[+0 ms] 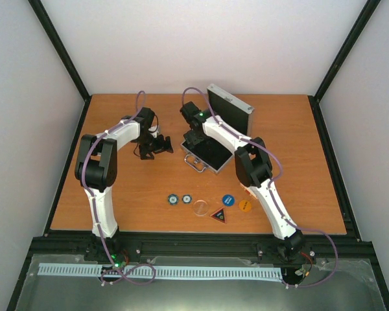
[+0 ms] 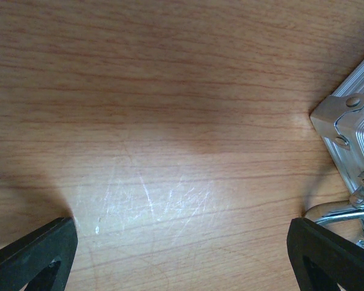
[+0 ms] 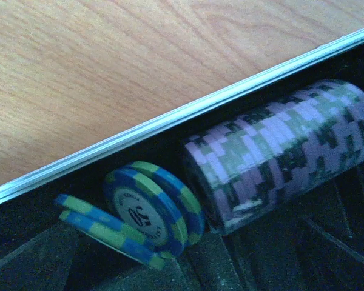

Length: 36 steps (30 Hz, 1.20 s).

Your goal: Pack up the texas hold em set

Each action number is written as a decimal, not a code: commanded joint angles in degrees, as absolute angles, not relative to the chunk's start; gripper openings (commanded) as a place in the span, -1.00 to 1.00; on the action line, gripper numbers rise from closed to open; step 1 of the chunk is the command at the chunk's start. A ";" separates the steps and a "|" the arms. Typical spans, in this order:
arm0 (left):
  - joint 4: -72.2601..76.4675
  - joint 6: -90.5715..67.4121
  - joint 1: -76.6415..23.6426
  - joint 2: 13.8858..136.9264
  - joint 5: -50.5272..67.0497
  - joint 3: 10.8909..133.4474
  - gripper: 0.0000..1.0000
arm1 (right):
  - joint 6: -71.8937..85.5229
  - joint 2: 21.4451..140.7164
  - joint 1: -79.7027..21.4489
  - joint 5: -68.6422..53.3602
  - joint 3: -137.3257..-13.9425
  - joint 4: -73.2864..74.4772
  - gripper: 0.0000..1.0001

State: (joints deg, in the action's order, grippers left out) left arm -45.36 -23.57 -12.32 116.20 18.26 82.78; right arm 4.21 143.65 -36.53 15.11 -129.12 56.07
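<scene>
The silver case [image 1: 230, 103] lies open at the back centre of the table, its lid upright. My right gripper [image 1: 196, 140] hangs low over the case's left end. Its fingers do not show in the right wrist view. That view looks down at the silver rim [image 3: 170, 121], a row of pink-and-black chips [image 3: 285, 151] on edge in the black lining, and four blue-and-green chips [image 3: 151, 212] leaning beside it. My left gripper [image 1: 161, 146] [image 2: 182, 224] stands open over bare wood just left of the case corner [image 2: 352, 133] and its handle [image 2: 333, 212]; nothing lies between its fingers.
Loose on the table in front of the case are two small chips [image 1: 173, 199] [image 1: 187, 199], a clear round disc [image 1: 201, 208], a dark triangular button [image 1: 219, 215], a blue round button [image 1: 228, 200] and an orange one [image 1: 245, 205]. Black frame rails border the table.
</scene>
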 commanded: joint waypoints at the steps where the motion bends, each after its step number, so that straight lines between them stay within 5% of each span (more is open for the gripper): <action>1: -47.61 -22.85 -11.60 118.81 16.43 81.83 0.96 | 5.58 144.44 -36.23 19.24 -131.53 56.81 1.00; 36: -48.26 -22.54 -11.60 118.98 15.82 82.44 0.96 | 5.29 147.75 -36.49 15.83 -132.38 57.21 1.00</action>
State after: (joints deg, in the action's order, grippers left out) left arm -45.39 -23.55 -12.32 116.20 18.24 82.78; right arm 4.97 144.75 -36.32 13.47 -130.93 56.82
